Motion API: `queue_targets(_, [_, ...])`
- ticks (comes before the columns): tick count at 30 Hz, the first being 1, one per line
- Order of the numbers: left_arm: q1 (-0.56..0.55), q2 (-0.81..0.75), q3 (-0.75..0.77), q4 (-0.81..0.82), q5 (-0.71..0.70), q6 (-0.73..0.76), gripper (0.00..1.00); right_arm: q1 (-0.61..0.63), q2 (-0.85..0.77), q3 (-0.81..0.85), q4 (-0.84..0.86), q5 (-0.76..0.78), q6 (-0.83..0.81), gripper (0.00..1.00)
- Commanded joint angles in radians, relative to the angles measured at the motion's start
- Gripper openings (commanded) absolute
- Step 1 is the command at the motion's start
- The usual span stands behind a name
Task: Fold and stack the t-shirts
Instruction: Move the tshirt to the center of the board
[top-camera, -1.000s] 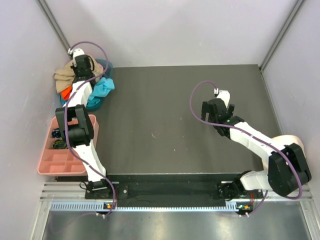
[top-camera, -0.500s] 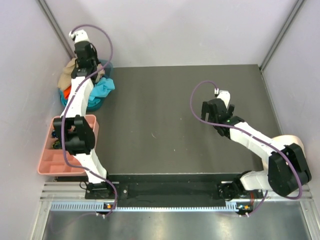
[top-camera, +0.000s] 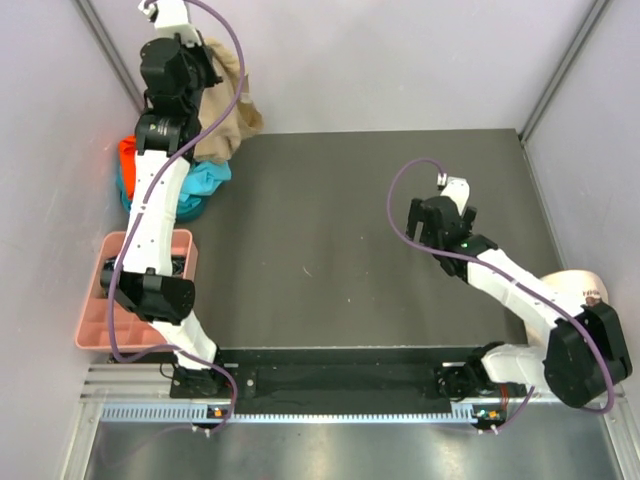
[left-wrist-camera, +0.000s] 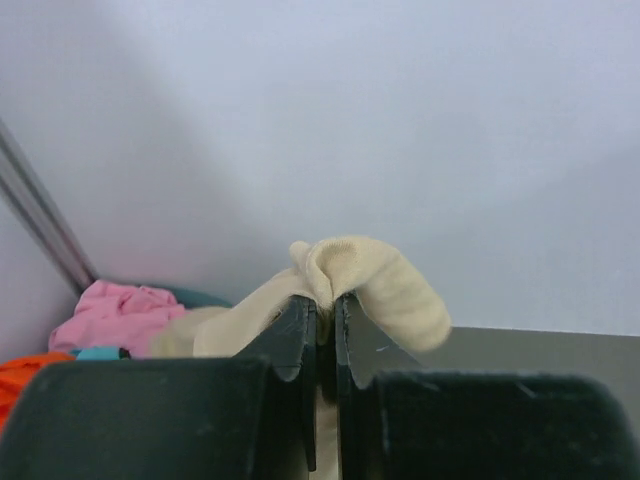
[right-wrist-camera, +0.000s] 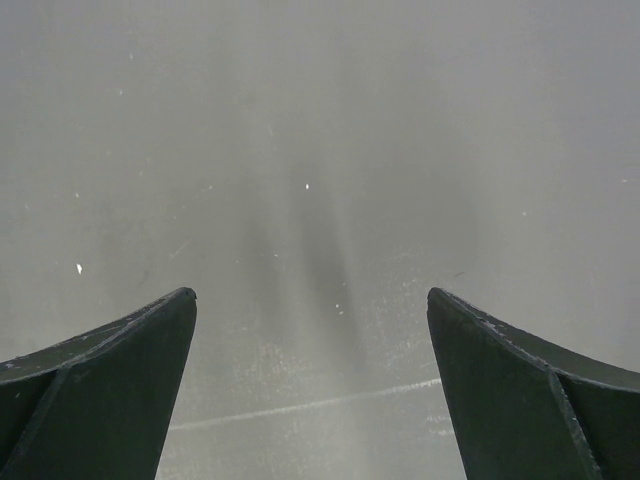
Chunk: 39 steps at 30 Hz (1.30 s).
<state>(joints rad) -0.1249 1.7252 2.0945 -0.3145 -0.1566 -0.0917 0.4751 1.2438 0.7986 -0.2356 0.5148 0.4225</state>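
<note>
The left hand (left-wrist-camera: 322, 305) is closed, its jaws pinching a fold of the tan t-shirt (top-camera: 226, 110). The shirt hangs from the hand above the 10 o'clock corner of the worktop (top-camera: 330, 260). Beneath it, the turquoise t-shirt (top-camera: 205, 180), orange t-shirt (top-camera: 128, 155) and pink t-shirt (left-wrist-camera: 115, 312) lie heaped together. The right hand (right-wrist-camera: 311, 296) is fully open and holds nothing, positioned over the worktop toward 3 o'clock.

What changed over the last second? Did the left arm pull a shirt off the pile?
Yes. The left gripper, shut on the tan t-shirt, rose from the pile toward the back wall, so the shirt now hangs from it, uncovering the orange t-shirt and turquoise t-shirt. The right gripper stayed open over the table, shifting only slightly; the pink tray did not move.
</note>
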Motion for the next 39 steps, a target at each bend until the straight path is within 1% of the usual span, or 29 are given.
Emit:
queue_targets(1, [0.001,-0.009,0.137,0.054,0.118,-0.037,0.00,0.008,-0.066,-0.006,-0.013,0.065,0.021,0.99])
queue_targets(6, [-0.022,0.003,0.144,0.106,0.307,-0.141,0.00,0.007,-0.154,-0.030,-0.024,0.123,0.025,0.99])
queue_targets(8, [-0.054,0.007,0.147,0.117,0.347,-0.175,0.00,0.008,-0.179,-0.033,-0.025,0.145,0.025,0.99])
queue_targets(9, [-0.068,0.013,0.147,0.129,0.391,-0.183,0.00,0.008,-0.197,-0.038,-0.027,0.160,0.021,0.99])
queue_targets(14, [-0.197,0.028,0.148,0.121,0.476,-0.203,0.00,0.010,-0.236,-0.033,-0.037,0.195,0.022,0.99])
queue_targets(18, [-0.280,0.017,0.069,0.155,0.525,-0.223,0.00,0.008,-0.265,-0.035,-0.042,0.214,0.019,0.99])
queue_targets(21, [-0.343,0.027,0.052,0.153,0.552,-0.235,0.00,0.008,-0.276,-0.033,-0.045,0.223,0.016,0.99])
queue_targets(22, [-0.370,0.027,0.050,0.149,0.555,-0.235,0.00,0.008,-0.276,-0.033,-0.047,0.229,0.016,0.99])
queue_targets(26, [-0.418,0.007,0.030,0.123,0.560,-0.223,0.00,0.008,-0.282,-0.030,-0.054,0.237,0.016,0.99])
queue_targets(29, [-0.429,-0.053,-0.046,0.132,0.549,-0.224,0.00,0.007,-0.284,-0.032,-0.054,0.237,0.013,0.99])
queue_targets(32, [-0.430,-0.113,-0.134,0.138,0.493,-0.204,0.00,0.008,-0.282,-0.035,-0.044,0.232,0.007,0.99])
queue_targets(33, [-0.429,-0.127,-0.189,0.135,0.444,-0.188,0.00,0.008,-0.279,-0.036,-0.038,0.229,0.009,0.99])
queue_targets(34, [-0.429,-0.125,-0.200,0.126,0.395,-0.163,0.00,0.007,-0.274,-0.038,-0.036,0.225,0.009,0.99])
queue_targets(37, [-0.418,-0.089,-0.243,0.130,0.304,-0.125,0.00,0.008,-0.270,-0.036,-0.039,0.208,0.018,0.99])
queue_targets(39, [-0.404,-0.041,-0.275,0.161,0.289,-0.121,0.00,0.008,-0.268,-0.035,-0.047,0.202,0.022,0.99])
